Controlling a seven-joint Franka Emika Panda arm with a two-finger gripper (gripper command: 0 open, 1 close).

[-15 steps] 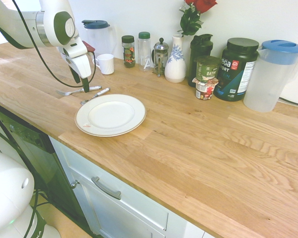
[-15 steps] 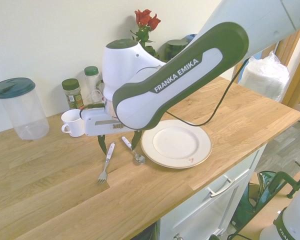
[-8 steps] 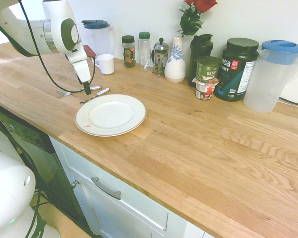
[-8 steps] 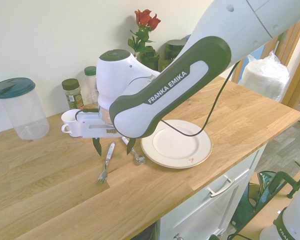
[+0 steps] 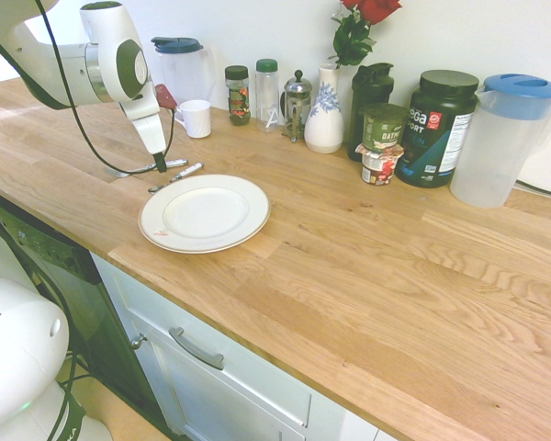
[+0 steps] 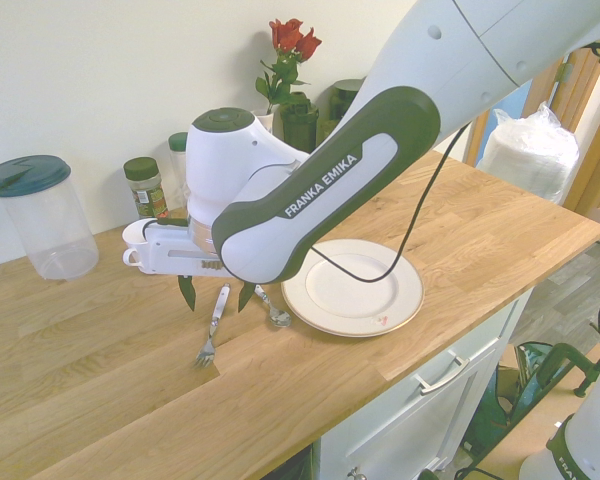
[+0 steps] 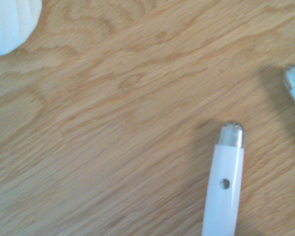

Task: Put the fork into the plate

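Two utensils are seen on the desk (image 6: 400,330) beside the plate (image 6: 353,287): the fork (image 6: 212,326) and a shorter spoon (image 6: 271,309) lying between it and the plate. Compared with a second ago, the end effector (image 6: 217,295) is found lower and shifted further over the fork's handle, its fingers apart and straddling it, nothing gripped yet. A grasp is judged imminent; the plate is empty. The straddle is shown only in the second exterior view; the first hides the tines. Behind, a white mug (image 5: 196,118) is noted.
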